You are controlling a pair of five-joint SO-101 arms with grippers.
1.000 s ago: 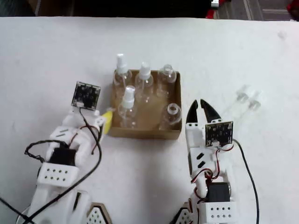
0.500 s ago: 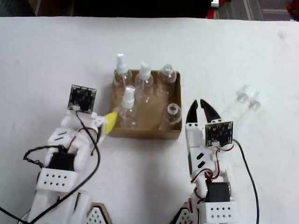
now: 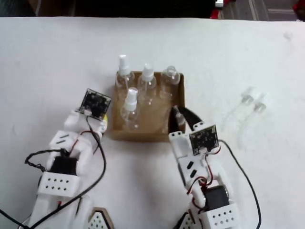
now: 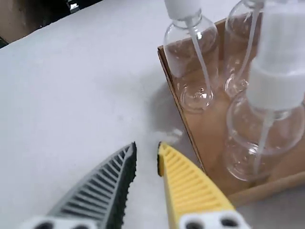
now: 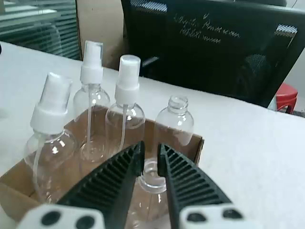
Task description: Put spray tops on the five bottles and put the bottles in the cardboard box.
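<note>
The cardboard box [image 3: 143,136] stands mid-table. In it are three clear bottles with white spray tops [image 3: 125,76] [image 3: 147,81] [image 3: 129,112] and an uncapped bottle [image 3: 170,78] in the far right corner. A second uncapped bottle [image 5: 152,176] is in the near right corner. My right gripper [image 5: 150,150] hovers just above its neck, open by a narrow gap with nothing held. Two loose spray tops [image 3: 247,99] [image 3: 259,106] lie on the table to the right. My left gripper [image 4: 147,150] sits low beside the box's left wall [image 4: 183,119], slightly open and holding nothing.
The white table [image 3: 57,57] runs back to a far edge with dark floor behind it. A black chair [image 5: 214,47] stands beyond that edge. Both arm bases sit at the near edge, with cables looping beside them.
My right arm has swung left from beside the box to over its near right corner, and its fingers are still slightly open. The left gripper has edged toward the box's left wall.
</note>
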